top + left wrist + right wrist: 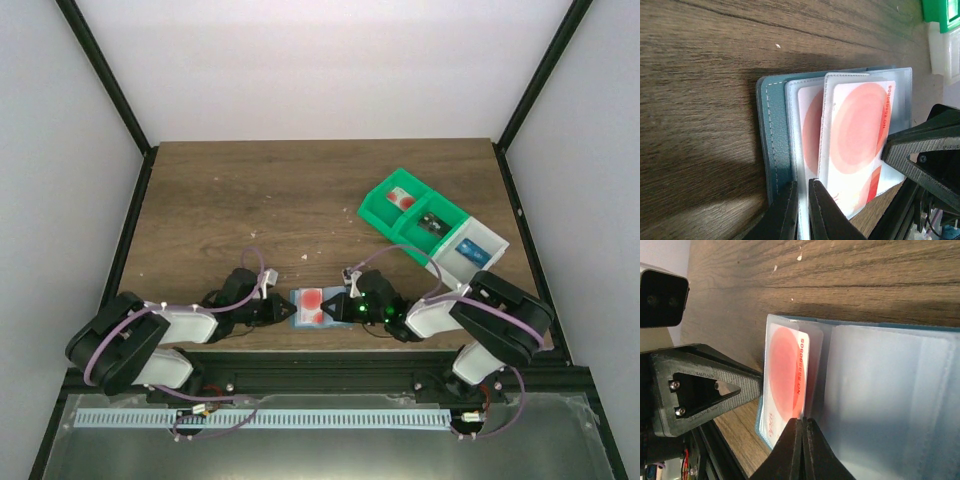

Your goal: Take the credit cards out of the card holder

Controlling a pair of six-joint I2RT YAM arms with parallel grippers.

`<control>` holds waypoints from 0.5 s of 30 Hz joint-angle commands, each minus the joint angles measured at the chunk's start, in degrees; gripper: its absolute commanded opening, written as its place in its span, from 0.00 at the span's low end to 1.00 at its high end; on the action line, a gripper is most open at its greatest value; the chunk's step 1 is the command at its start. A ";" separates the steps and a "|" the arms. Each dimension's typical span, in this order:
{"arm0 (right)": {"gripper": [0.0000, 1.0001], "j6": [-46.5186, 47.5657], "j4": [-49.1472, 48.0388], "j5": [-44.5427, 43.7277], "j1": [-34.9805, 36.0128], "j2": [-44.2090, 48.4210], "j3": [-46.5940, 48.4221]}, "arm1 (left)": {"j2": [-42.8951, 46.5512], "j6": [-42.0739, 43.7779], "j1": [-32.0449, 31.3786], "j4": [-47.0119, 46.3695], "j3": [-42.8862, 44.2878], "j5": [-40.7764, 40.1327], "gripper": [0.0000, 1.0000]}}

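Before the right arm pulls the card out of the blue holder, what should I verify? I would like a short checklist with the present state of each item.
1. Left tool clamps the edge of the card holder: ok.
2. Right tool is shut at the edge of the top card: ok.
3. The card itself is pinched, not only the clear sleeve: cannot tell.
4. Holder lies open and flat on the table: ok.
5. Bins stand well away from the holder: ok.
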State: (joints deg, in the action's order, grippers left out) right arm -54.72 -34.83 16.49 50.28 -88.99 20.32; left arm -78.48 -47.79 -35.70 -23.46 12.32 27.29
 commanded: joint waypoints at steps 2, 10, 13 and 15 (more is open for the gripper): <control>0.00 0.98 0.73 -0.74 -0.92 2.86 -1.44 | -0.91 0.38 0.05 3.42 -1.39 -1.26 0.10; 0.00 1.66 4.53 -2.74 -1.50 8.01 -3.66 | -0.75 0.07 0.17 3.60 -1.31 -1.43 0.10; 0.00 1.87 6.35 -3.55 -1.59 10.14 -4.29 | -0.65 -0.02 0.15 3.81 -1.11 -1.41 0.11; 0.00 2.01 7.57 -3.97 -1.59 11.61 -4.69 | -0.44 -0.24 0.06 3.98 -1.00 -1.27 0.11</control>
State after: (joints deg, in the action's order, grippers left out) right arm -53.87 -30.50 14.70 49.17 -80.09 16.36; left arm -78.48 -47.94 -35.70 -23.49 12.29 27.27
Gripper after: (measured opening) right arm 0.010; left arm 0.108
